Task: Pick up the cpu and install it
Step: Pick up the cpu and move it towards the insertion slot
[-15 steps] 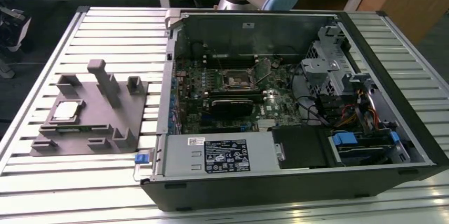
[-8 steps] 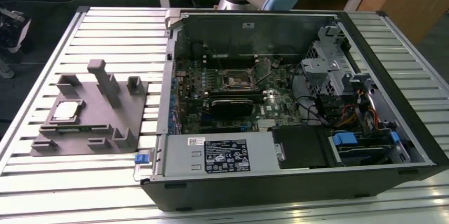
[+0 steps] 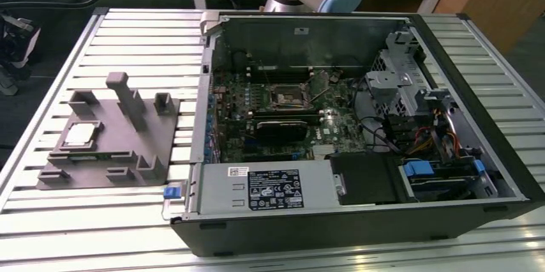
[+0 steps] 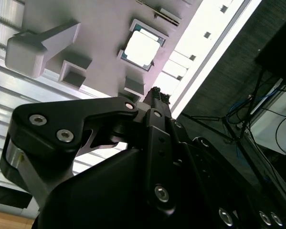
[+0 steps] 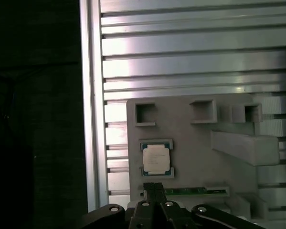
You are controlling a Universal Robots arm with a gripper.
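Observation:
The cpu (image 3: 81, 134), a small square chip with a pale metal top, lies flat in a recess of the grey fixture (image 3: 140, 135) on the slatted table, at the exterior view's left. Both wrist views look down on the cpu (image 5: 156, 159) (image 4: 142, 50) from well above. My gripper (image 5: 154, 188) (image 4: 157, 94) hangs over the fixture (image 5: 195, 148) beside the chip, clear of it. Its two dark fingers are pressed together, shut on nothing. The dark square socket (image 3: 285, 98) sits in the middle of the motherboard inside the open computer case.
The open case (image 3: 358, 221) fills the exterior view's middle and right, with a labelled grey power supply (image 3: 264, 187), drive cages and cables. Upright posts (image 3: 127, 96) rise from the fixture. A memory stick (image 5: 195, 191) lies in a slot near the cpu. The table edge (image 5: 91, 119) borders dark floor.

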